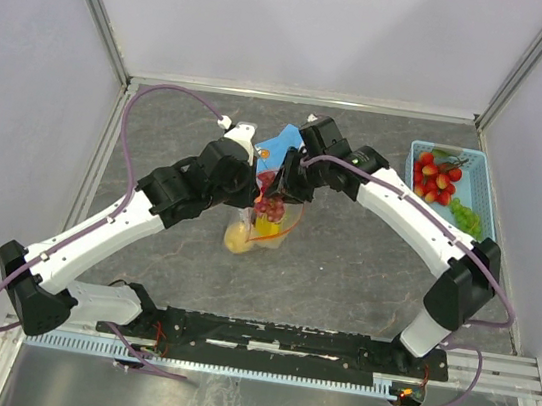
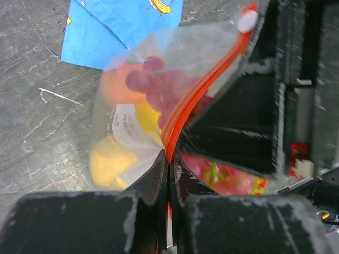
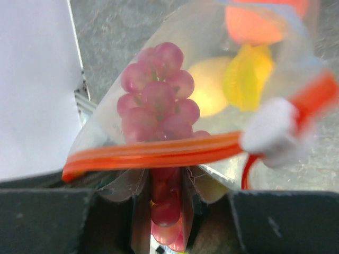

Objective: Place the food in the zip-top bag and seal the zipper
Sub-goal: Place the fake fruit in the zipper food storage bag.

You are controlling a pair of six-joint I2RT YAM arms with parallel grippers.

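- At the table's far right, a light-blue basket holds strawberries and green grapes, right beside the right arm.
- A blue cloth lies just beyond the zip-top bag, which is mid-table between the two wrists.
- The left gripper has its fingers pressed together on the zipper (the red-orange strip vanishes between them).
- The right gripper, fingers partly apart, clamps the lower end of the purple grapes; the strip crosses in front of the bunch.
- An orange and a lemon show through the plastic, blurred.
- From above, both grippers cover the bag's mouth; the white slider is out of focus.
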